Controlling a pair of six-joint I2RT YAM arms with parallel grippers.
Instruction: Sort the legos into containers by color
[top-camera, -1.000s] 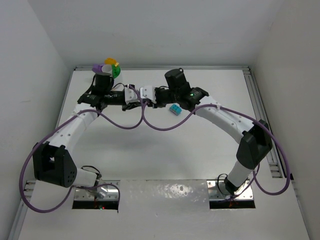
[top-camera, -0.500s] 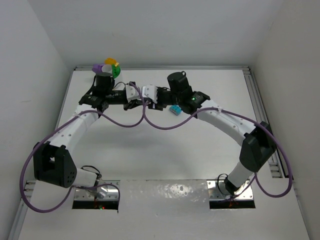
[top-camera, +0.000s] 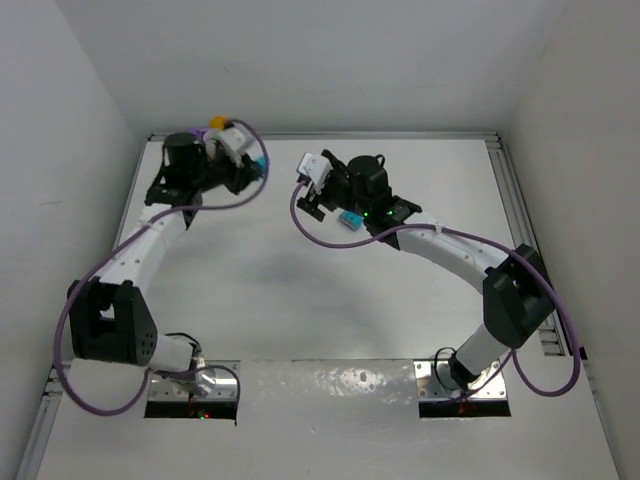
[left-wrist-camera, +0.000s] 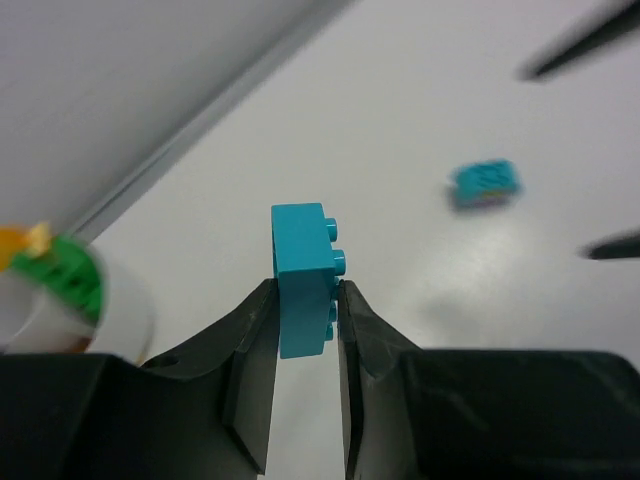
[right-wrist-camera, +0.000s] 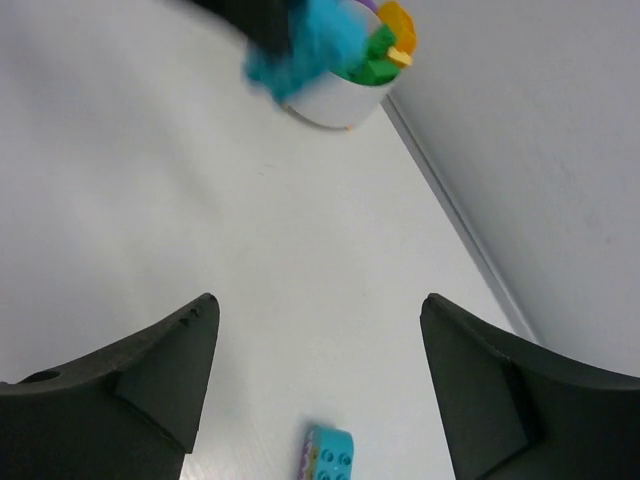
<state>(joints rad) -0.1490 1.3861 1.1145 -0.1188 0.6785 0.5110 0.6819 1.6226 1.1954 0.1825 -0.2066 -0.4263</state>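
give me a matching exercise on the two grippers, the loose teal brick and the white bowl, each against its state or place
Things:
1. left gripper
2. right gripper
3. loose teal brick
4. white bowl

States:
a. open, holding nothing
b. lying flat on the table
c. shut on the held teal brick
d. has green bricks inside

Pairs: 1-c, 2-a, 3-b, 4-d

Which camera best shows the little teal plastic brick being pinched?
The left wrist view: the small teal plastic brick stands sharp between the black fingers, studs visible. The top external view shows only a teal speck; the right wrist view, a blur.
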